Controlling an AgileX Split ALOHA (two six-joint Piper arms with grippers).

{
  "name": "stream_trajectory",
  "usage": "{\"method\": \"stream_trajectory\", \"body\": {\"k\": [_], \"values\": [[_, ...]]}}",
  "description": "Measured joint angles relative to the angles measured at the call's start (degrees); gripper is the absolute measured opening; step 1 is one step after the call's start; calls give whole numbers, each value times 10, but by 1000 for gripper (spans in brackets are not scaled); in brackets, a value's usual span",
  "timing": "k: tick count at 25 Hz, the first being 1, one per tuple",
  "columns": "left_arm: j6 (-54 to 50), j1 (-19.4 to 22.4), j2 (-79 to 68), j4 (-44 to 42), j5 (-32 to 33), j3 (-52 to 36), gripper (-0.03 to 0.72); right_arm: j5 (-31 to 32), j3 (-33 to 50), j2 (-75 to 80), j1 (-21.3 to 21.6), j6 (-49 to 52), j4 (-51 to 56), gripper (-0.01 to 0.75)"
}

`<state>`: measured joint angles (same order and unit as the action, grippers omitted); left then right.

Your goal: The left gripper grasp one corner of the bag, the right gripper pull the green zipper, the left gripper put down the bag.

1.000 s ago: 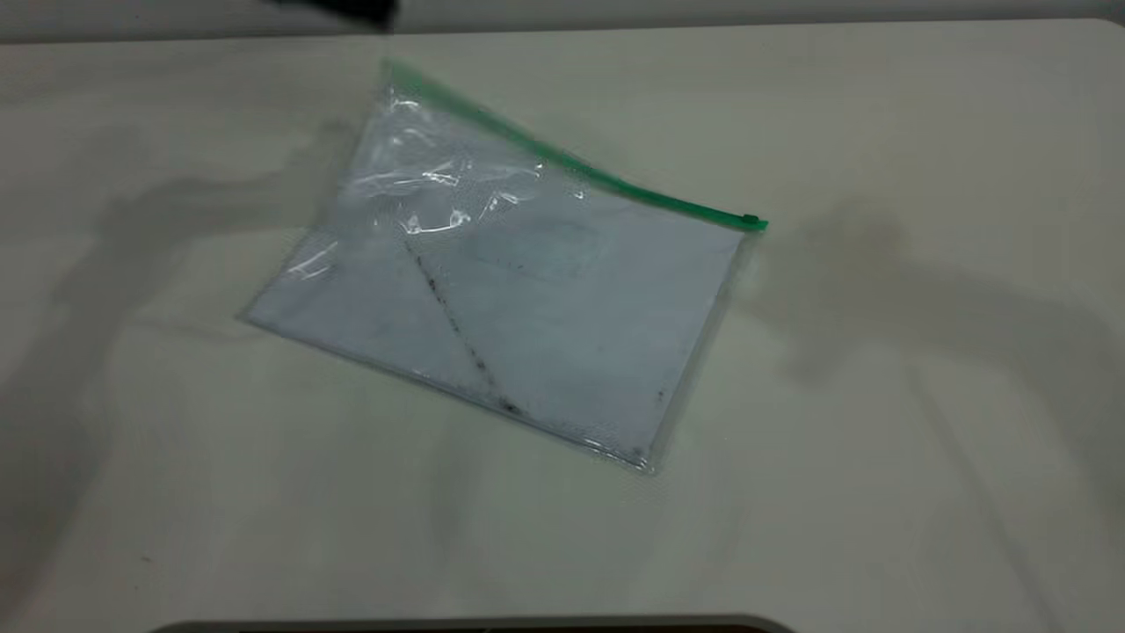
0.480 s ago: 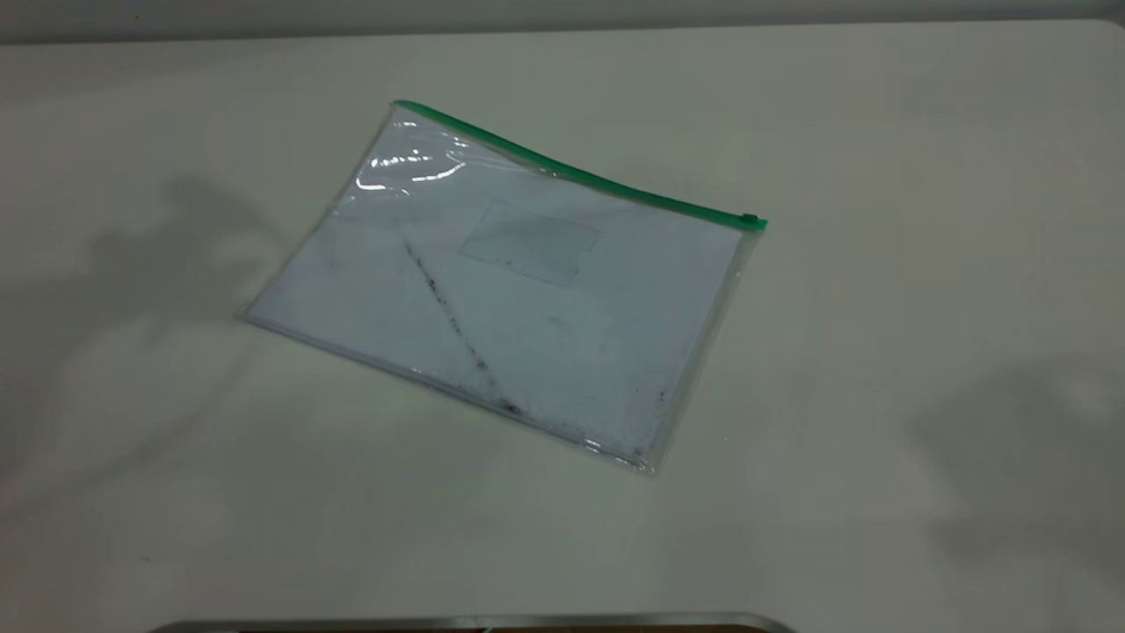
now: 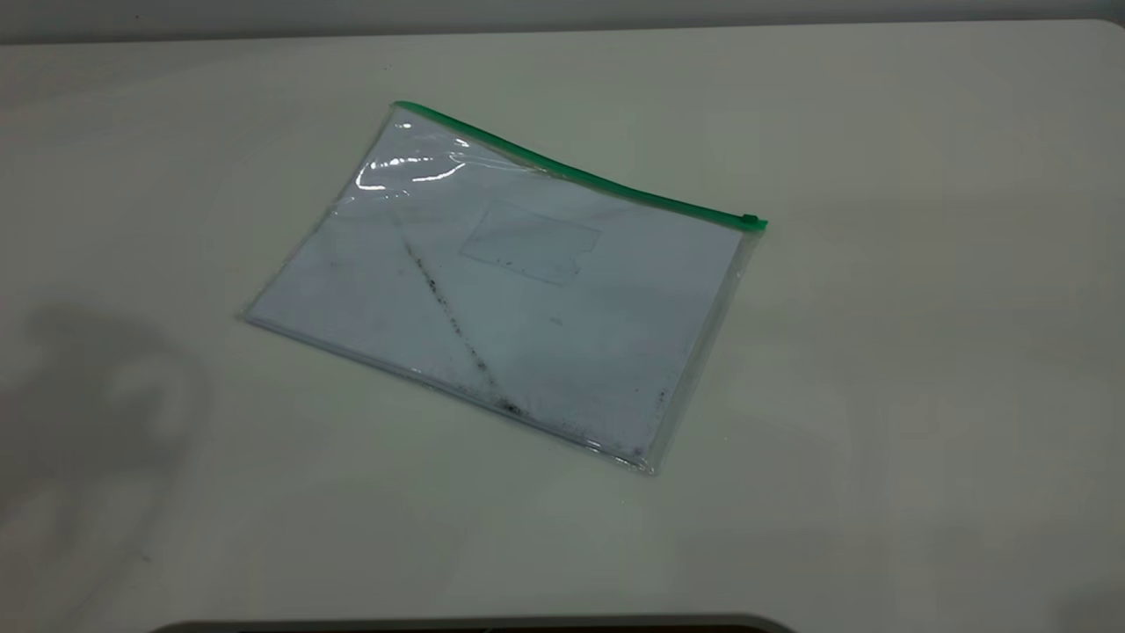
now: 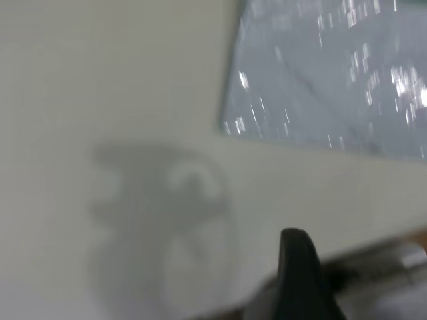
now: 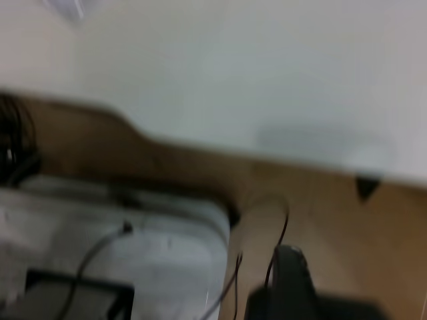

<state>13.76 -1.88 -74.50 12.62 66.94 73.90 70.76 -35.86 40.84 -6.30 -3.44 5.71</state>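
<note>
Bag [image 3: 518, 290] lies flat on the worktop [image 3: 879, 396], nothing touching it in the exterior view. It sits a bit left of centre, turned at an angle so its long edges run diagonally.

Green zipper [image 3: 571, 171] runs along the far long edge, from the far-left corner of the bag [image 3: 397, 107] down to the right end, where the small slider tab [image 3: 750, 220] sits. The zip edge bows up slightly near its left part and the plastic there shows glare wrinkles. White paper inside, dark diagonal streak [image 3: 453, 325] across the left half, small rectangular pocket [image 3: 530, 243] just below the zipper.

Neither arm shows in the exterior view. Only a soft shadow [image 3: 97, 396] falls on the worktop at the left, well apart from the bag.

Left wrist view: one black fingertip [image 4: 303, 273] of the left claw at the frame edge, over bare worktop, with a corner of the bag farther off and not touched. Only one finger in frame, so can't tell if the left claw is open or closed; it grips nothing visible.

Right wrist view: a black fingertip [image 5: 290, 277] of the right claw, apparently off past the worktop edge, over a brown surface [image 5: 333, 207] with cables [image 5: 100, 257] and a grey housing [image 5: 120, 233]. Heavy blur; can't tell its state.
</note>
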Motion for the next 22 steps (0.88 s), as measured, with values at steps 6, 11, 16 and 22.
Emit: {"method": "stream_trajectory", "body": {"k": [6, 11, 16, 22], "values": [[-1, 0, 93, -2, 0, -209, 509, -48, 60, -83, 0, 22, -14, 529], [-1, 0, 168, -31, 0, -338, 509, -79, 82, -102, 0, 27, -57, 529], [-2, 0, 268, -40, -25, -423, 509, -78, 83, -103, 0, 28, -51, 529], [-5, 0, 389, -48, -37, -451, 509, -78, 83, -103, 0, 29, -45, 517]]}}
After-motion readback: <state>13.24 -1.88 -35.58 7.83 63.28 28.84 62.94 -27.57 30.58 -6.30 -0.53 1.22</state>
